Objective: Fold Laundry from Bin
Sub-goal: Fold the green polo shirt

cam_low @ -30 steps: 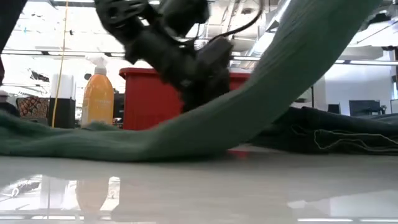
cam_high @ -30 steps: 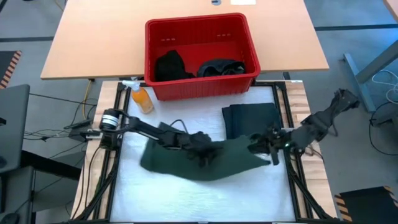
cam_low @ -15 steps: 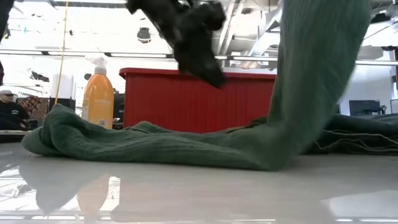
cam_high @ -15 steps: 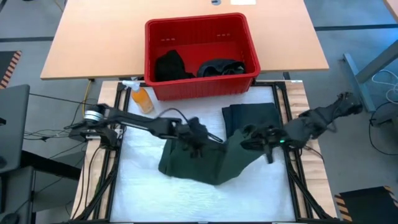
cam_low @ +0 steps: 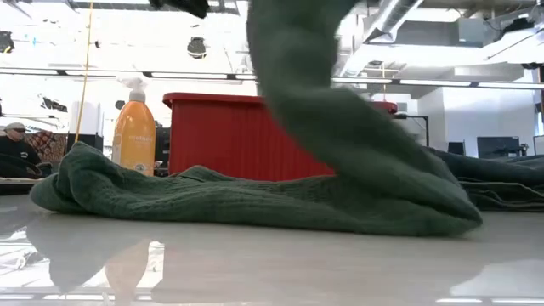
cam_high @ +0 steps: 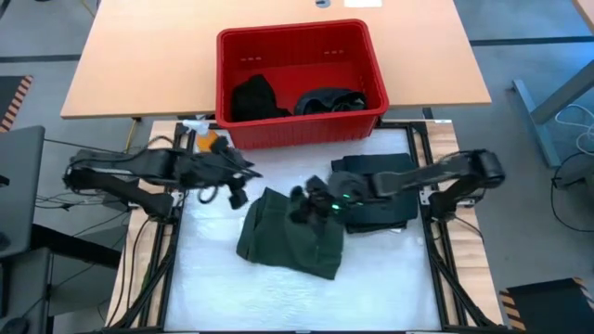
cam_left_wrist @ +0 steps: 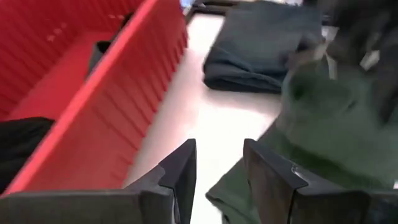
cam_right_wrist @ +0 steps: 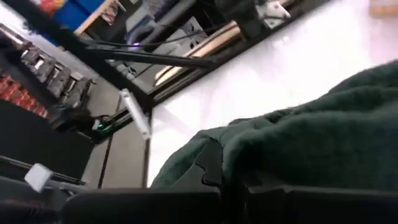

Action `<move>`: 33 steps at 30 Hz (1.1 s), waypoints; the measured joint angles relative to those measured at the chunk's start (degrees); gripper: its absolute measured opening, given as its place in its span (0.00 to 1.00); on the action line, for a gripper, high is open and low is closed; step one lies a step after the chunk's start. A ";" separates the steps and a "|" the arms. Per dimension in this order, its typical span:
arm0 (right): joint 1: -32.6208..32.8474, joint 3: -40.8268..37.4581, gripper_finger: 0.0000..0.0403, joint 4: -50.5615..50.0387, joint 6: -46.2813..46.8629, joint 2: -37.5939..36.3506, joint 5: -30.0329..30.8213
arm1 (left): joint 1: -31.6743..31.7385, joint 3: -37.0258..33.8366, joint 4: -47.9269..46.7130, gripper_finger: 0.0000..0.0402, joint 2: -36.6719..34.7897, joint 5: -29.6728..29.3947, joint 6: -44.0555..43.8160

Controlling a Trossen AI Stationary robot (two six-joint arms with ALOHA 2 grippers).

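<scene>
The dark olive-green cloth lies bunched on the white table top, and its right end rises to my right gripper, which is shut on it. In the low view the cloth rests on the table with one part rising steeply. My left gripper is open and empty, near the bin's near left corner; its wrist view shows the gap between its fingers. The red bin holds dark garments. A folded dark garment lies at the right. My right gripper holds the green cloth's raised end between its two fingers; one layer or several, I cannot tell. It reaches in from the table's right side, above the cloth. The held end is lifted, and the rest of the cloth lies on the table.
An orange spray bottle stands by the bin's near left corner. The wooden table extends behind the bin. Black frame rails run along the white surface's sides. A person sits in the room at the far left.
My right gripper has carried the cloth's right end toward the table's left, folding it over the rest of the cloth. My left gripper has risen off the cloth and drawn back toward the table's left edge. The cloth's left part has bunched in toward the middle.
</scene>
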 joint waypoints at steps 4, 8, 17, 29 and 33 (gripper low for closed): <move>-2.99 4.56 0.06 1.77 0.74 9.85 -6.37 | 0.02 0.00 -2.43 0.31 -4.41 -2.10 0.11; -3.47 11.86 0.18 1.41 1.49 18.01 -14.19 | 0.03 0.00 -5.62 0.31 -6.37 -3.16 0.99; -5.39 26.74 0.46 -11.69 1.34 24.97 -15.76 | 0.15 -0.02 -7.42 0.31 -5.71 -4.06 3.12; 3.77 22.40 0.47 -42.42 -4.24 8.02 -5.29 | 0.04 -14.63 7.61 0.31 -1.12 26.76 5.03; 10.72 11.81 0.45 -40.55 6.77 1.76 -1.63 | 1.21 -27.26 23.93 0.31 -0.08 28.22 4.74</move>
